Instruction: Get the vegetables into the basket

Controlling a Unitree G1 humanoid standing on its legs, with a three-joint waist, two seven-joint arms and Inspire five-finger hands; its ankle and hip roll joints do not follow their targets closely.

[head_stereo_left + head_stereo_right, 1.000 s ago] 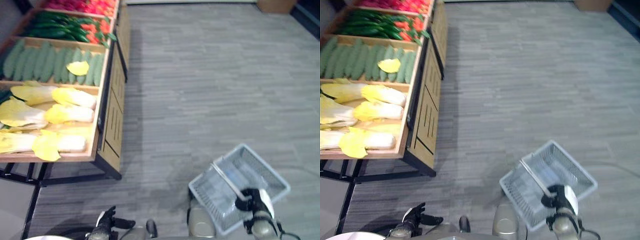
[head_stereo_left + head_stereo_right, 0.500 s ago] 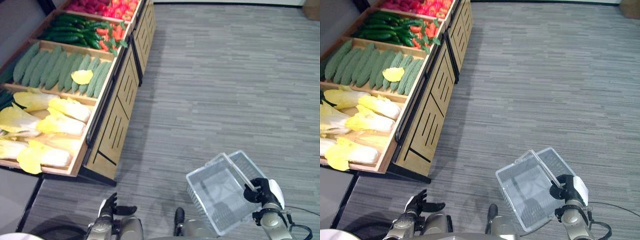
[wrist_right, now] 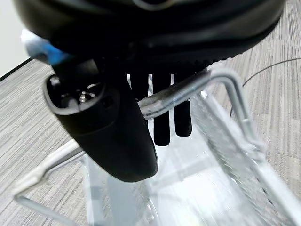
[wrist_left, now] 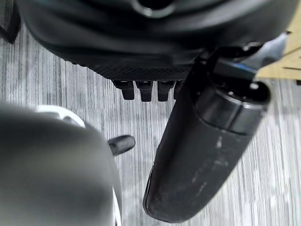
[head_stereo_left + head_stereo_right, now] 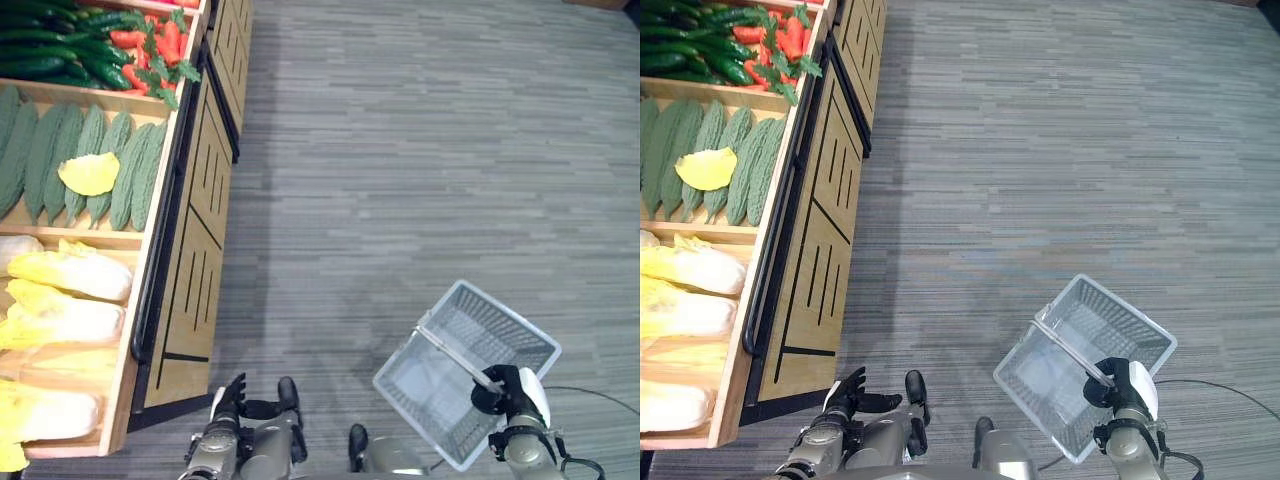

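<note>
Right hand [image 5: 512, 392] clenched round handle of basket [image 5: 505, 337], low at right, basket hanging tilted over carpet floor [image 5: 420, 180], nothing inside. Left hand [image 5: 229, 405] low at left, fingers relaxed, grasping nothing. Beyond, wooden stand [image 5: 190, 220] at left: cabbages [image 5: 70, 275] nearest, then bitter gourds [image 5: 125, 160], cucumbers [image 5: 45, 62] and carrots [image 5: 150, 45] farthest.
</note>
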